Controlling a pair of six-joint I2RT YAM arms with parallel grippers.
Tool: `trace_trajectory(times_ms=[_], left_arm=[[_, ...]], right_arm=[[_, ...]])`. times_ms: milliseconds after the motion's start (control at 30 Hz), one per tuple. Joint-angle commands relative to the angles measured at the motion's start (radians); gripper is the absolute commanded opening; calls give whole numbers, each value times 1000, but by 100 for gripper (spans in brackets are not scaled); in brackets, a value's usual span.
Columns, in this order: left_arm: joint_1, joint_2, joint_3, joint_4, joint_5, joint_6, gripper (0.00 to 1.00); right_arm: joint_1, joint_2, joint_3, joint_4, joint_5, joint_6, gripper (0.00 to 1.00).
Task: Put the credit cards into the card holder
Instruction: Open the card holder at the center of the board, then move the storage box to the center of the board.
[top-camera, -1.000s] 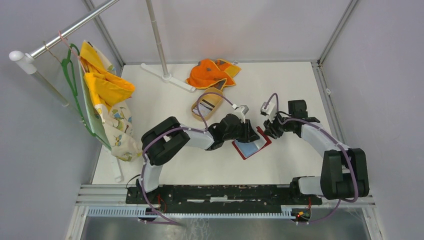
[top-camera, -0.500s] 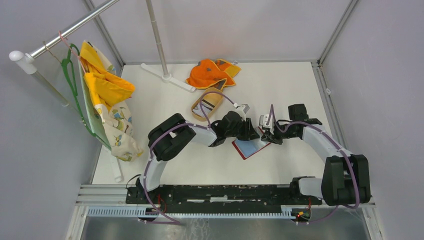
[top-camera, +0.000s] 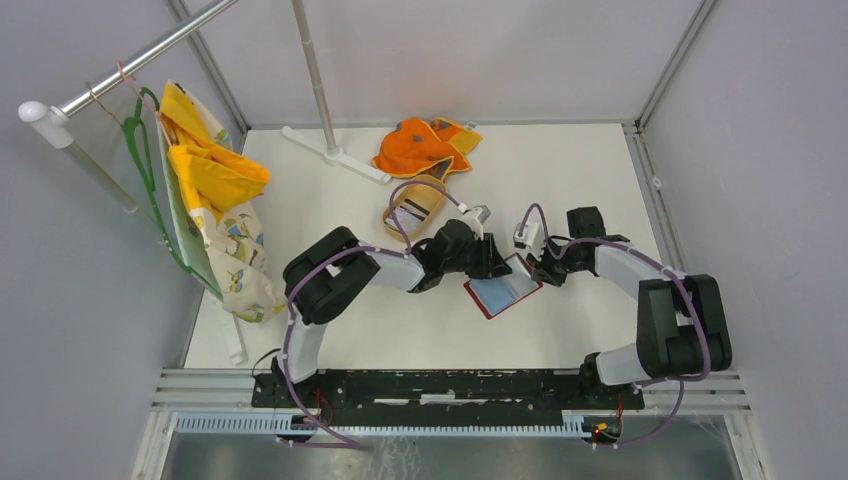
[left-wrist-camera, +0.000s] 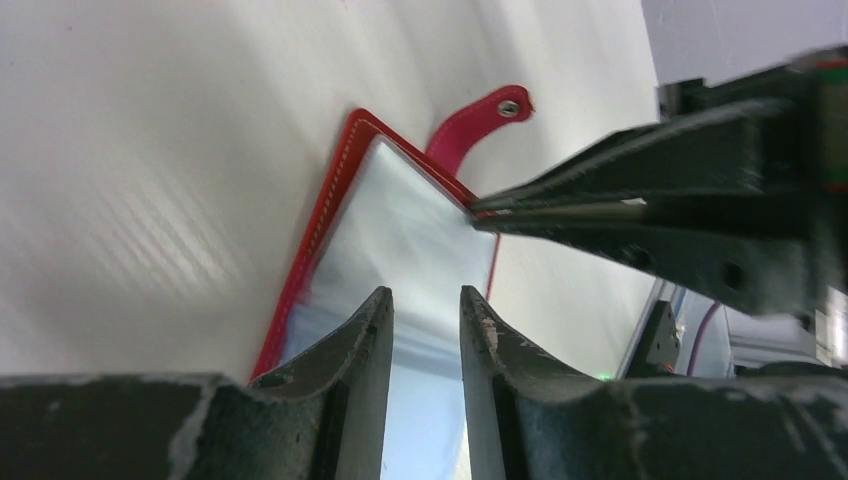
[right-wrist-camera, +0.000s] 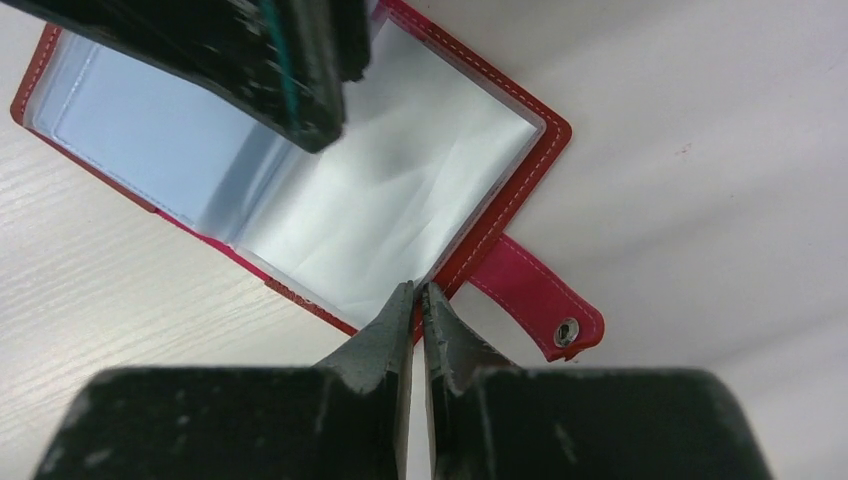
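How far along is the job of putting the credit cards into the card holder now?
Done: the card holder lies open. In hand: the right gripper pinches the edge of its clear sleeve; the left gripper hovers open over it. Left: a striped card seems to lie in the wooden tray; none is clearly inserted.

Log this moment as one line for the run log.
card holder: lying open | left pincer: open, over its inside | right pincer: shut on its tab-side edge
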Motion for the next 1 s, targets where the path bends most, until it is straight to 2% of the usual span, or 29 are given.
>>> trace_trajectory(times_ms=[0,133,367,433,633,733,833,967], left_arm=[[4,-175,-58,13,1,69,38],[-4,-313,-163,-7,-39,102,37],[-22,-595,-357,-98,-150,196,37],[-24,-689,-409,-142,-195,221,37],[-26,-989,-490,-306,-381,309,38],[-26,-1092,-523,-363,-469,325,48],[-24,-1156,-562,-391,-522,313,58],[-24,-1188,-605,-413,-556,273,63]], right_arm=[[8,2,8,31,43,40,12],[7,-13,26,2,-12,20,13],[8,-120,12,-68,-225,-141,18],[8,-166,-14,-92,-304,-231,20],[7,-288,-122,-247,-490,-683,42],[9,-286,-126,-323,-510,-822,44],[8,-278,-119,-336,-509,-838,42],[21,-278,-128,-333,-498,-850,41]])
